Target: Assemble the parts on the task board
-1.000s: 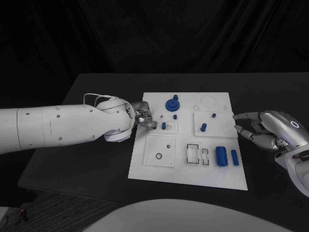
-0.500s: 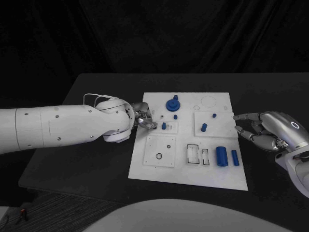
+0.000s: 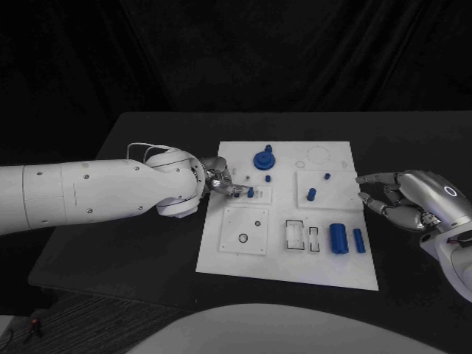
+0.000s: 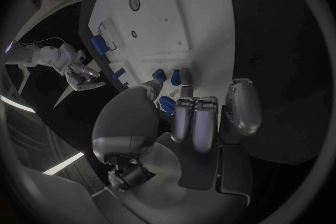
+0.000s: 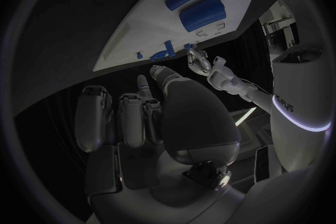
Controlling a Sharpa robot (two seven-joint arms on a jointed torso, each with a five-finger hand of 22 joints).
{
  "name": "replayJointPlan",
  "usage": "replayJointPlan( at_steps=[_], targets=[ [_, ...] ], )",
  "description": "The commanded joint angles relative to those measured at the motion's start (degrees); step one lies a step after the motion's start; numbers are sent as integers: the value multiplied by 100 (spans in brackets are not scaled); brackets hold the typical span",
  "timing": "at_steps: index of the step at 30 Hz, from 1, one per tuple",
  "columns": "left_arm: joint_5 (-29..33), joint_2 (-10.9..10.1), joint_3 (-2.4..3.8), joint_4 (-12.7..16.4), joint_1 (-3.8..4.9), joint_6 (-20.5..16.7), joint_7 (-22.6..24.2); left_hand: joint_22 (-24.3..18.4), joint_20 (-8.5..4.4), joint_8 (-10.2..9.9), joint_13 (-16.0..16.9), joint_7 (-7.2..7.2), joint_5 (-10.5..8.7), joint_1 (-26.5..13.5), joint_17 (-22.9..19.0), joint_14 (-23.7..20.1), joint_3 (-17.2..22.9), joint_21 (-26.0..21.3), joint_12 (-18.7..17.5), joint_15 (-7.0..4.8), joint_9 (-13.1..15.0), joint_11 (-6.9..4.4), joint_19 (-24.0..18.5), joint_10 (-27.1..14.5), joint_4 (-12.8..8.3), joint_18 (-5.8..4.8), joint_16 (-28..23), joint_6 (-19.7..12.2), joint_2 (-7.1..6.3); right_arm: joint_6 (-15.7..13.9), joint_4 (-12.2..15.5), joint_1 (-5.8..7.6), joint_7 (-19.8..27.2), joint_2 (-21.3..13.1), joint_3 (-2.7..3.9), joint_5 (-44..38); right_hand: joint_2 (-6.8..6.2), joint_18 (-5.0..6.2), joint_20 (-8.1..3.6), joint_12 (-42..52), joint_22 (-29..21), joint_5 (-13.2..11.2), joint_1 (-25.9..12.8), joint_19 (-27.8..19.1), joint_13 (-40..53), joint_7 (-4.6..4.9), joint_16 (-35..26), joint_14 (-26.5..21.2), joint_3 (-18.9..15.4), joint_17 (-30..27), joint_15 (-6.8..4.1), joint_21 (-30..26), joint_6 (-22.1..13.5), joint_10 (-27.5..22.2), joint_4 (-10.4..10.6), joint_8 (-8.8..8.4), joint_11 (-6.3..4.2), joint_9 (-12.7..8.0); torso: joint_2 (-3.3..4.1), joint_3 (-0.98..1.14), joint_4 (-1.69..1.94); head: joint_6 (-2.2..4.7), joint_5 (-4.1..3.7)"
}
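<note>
Head view: left hand (image 3: 221, 179) sits over the left edge of the white rectangular plastic task board (image 3: 289, 258), fingertips apart beside a small blue plastic peg (image 3: 250, 192) standing in the board's left-middle block. Left wrist view shows the fingers (image 4: 192, 120) curled toward that peg (image 4: 175, 76); whether they touch it, I cannot tell. Right hand (image 3: 406, 198) hovers just off the board's right edge, fingers curled loosely, apart, holding nothing.

Handling judgement: the peg looks rigid, very light, smooth-sided (likely slippery against metal fingertips). Best taken near its top between two opposed fingertips, keeping it upright for a seated fit.

Other parts: large blue round knob-like piece (image 3: 264, 158) near the far edge; two blue cylinders (image 3: 346, 239) lying side by side near the right edge, also seen from the right wrist (image 5: 196, 7).

Surface: matte black table (image 3: 140, 243), flat, board lying flat on it. Dark backdrop behind.
</note>
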Motion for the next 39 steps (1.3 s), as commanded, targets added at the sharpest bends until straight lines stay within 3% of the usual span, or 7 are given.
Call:
replayJointPlan(
  at_steps=[1,9,15,20,27,34,39],
  targets=[
    [162,9,-31,-42,-36,143,44,940,54,-179,1281,50,-10,-210,1232,444,-313,-32,-42,39,-124,44,1,339,14,34,-20,-44,136,-22,3,-16,-75,-2,3,-16,-9,-52,24,31,1167,37,49,136,1510,-3,-20,435,26,593,32,8,40,596,-3,-3,46,3,7,0,-1,-1,4],
    [173,2,-31,-58,-38,91,73,940,50,-81,1278,20,368,-278,1237,445,-708,-32,-42,28,-140,23,-4,335,11,37,-16,73,404,-17,-4,-22,-67,6,3,-16,-15,-49,27,31,1164,39,43,130,1510,4,-22,434,46,586,37,-4,60,596,-5,0,53,5,7,0,0,-1,8],
    [219,-9,-31,-70,-38,-54,174,940,23,188,1278,-30,700,-220,1243,448,-977,-29,-39,-2,32,-17,-7,335,13,37,-11,111,682,-12,-11,-26,-68,9,3,-16,-13,-52,28,31,1167,40,45,135,1510,3,-23,433,54,585,37,7,65,596,-7,1,54,5,6,0,3,-1,6],
    [244,-40,-31,-75,-38,-311,338,946,13,330,1283,-49,871,-138,1261,458,-1105,-9,-31,-14,147,-30,2,341,9,33,0,77,769,-20,-10,-28,-65,2,3,-16,-13,-52,28,31,1167,40,45,135,1510,3,-23,433,54,585,37,7,65,596,-7,1,54,5,5,-1,1,-1,-2],
    [233,-169,-29,-29,-22,-984,816,969,-8,584,1319,-87,762,14,1327,496,-1359,77,20,-43,337,-61,48,386,7,17,37,68,745,-46,-8,-28,-58,-13,3,-16,-11,-50,29,31,1165,40,47,132,1510,3,-25,432,59,581,37,-1,67,596,-9,0,54,5,5,0,2,-1,-13],
    [242,-235,-26,-82,139,-1508,1325,975,-38,871,1331,-124,454,16,1354,512,-1676,111,38,-68,581,-95,66,404,11,12,52,41,835,-56,-21,-29,-62,-1,3,-16,-11,-50,29,31,1165,41,50,132,1510,4,-23,433,65,584,38,2,68,596,-12,0,55,5,5,-1,1,-1,-11],
    [294,-225,-25,-173,265,-1361,1338,974,-49,958,1328,-141,676,282,1349,509,-1780,114,36,-81,656,-109,65,402,1,12,50,-17,880,-57,-29,-29,-64,8,3,-16,-11,-49,29,31,1164,41,50,130,1510,5,-25,432,66,580,38,-4,69,596,-12,0,56,5,0,-2,2,-1,-19]
  ],
)
